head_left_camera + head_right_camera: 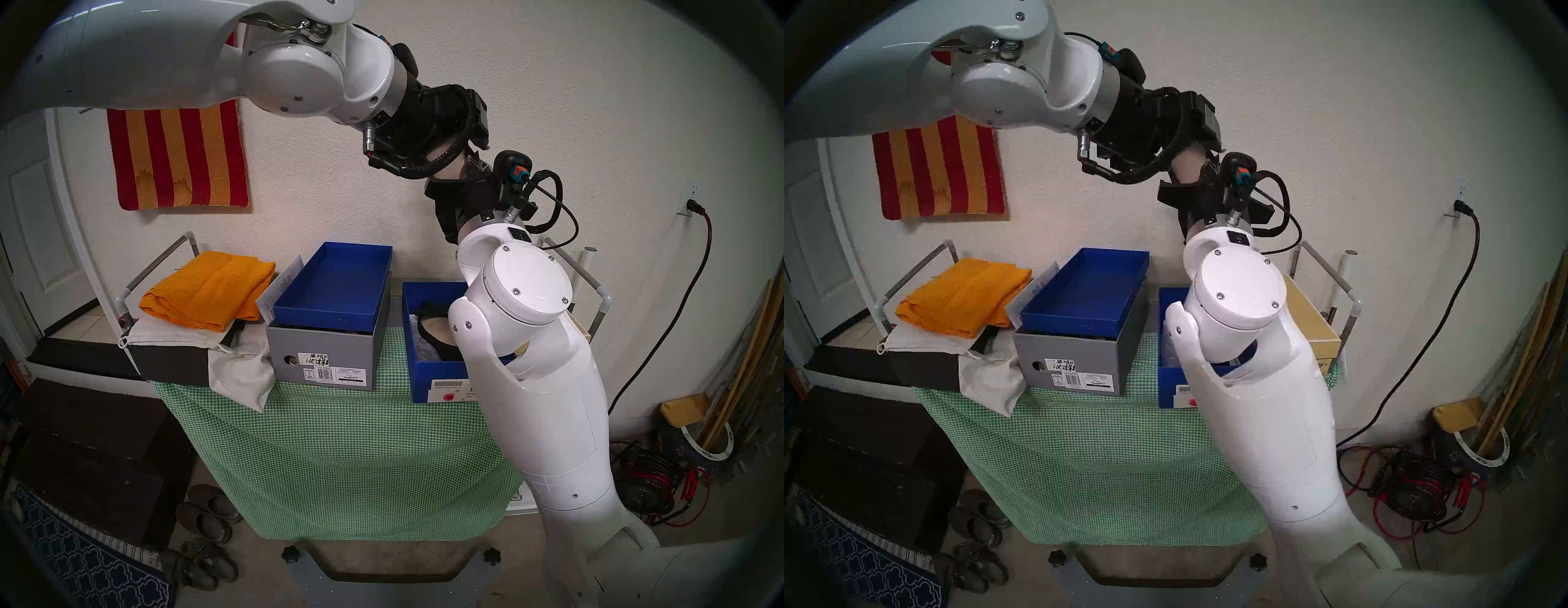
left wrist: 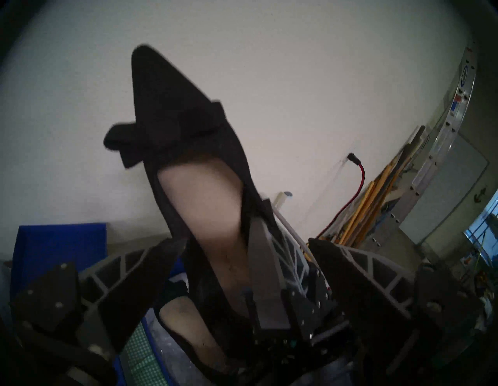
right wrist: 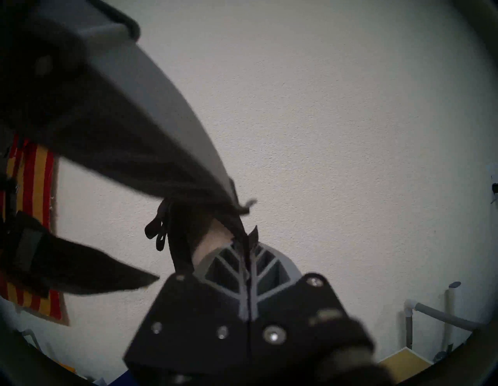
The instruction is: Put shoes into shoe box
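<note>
One black shoe (image 1: 443, 208) with a beige insole and a toe bow hangs in the air above the shoe box (image 1: 424, 382), a deep blue box with a white label. My right gripper (image 1: 473, 178) is shut on the shoe's side rim; the right wrist view shows its fingers (image 3: 248, 242) pinched together on the edge. My left gripper (image 2: 248, 241) stands open, its fingers wide on either side of the shoe (image 2: 172, 107) and apart from it. The other shoe (image 1: 432, 322) lies inside the blue box, partly hidden by my right arm.
A grey VIONIC box (image 1: 322, 352) stands left of the blue box with a blue lid (image 1: 335, 284) upturned on it. Further left are an orange towel (image 1: 208, 293), a white cloth bag (image 1: 242, 369) and a black box (image 1: 169, 361). A tan box (image 1: 1310, 327) sits at the right.
</note>
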Robot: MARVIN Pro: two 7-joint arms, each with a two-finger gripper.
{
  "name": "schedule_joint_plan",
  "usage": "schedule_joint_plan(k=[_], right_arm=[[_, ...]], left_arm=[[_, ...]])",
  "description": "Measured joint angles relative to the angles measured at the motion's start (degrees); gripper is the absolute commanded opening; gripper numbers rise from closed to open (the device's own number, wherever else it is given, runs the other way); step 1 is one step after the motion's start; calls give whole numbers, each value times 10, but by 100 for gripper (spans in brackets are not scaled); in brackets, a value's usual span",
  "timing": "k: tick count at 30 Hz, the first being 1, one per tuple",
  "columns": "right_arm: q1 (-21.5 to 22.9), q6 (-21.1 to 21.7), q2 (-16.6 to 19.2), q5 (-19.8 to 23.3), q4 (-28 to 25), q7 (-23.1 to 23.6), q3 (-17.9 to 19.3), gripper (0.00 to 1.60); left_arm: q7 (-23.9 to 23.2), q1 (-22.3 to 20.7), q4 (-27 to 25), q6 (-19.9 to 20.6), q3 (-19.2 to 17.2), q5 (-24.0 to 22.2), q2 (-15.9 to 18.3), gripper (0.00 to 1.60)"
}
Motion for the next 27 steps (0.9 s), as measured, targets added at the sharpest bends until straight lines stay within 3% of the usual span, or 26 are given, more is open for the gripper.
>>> schedule_joint_plan(k=[4, 8, 18, 27], right_arm=[[8, -4, -10, -14, 12, -23, -1, 0], [16, -5, -18, -30, 21, -45, -6, 0], [12, 5, -31, -46, 2, -78, -19, 0], [-20, 62, -37, -37, -58, -104, -18, 0]], left_arm=[[-9, -8, 8, 35, 6, -5, 7, 160], [-4, -17, 13, 24, 9, -7, 25, 160], [80, -46, 0, -83, 35, 39, 65, 160], [157, -54, -41, -176, 75, 112, 86, 160]])
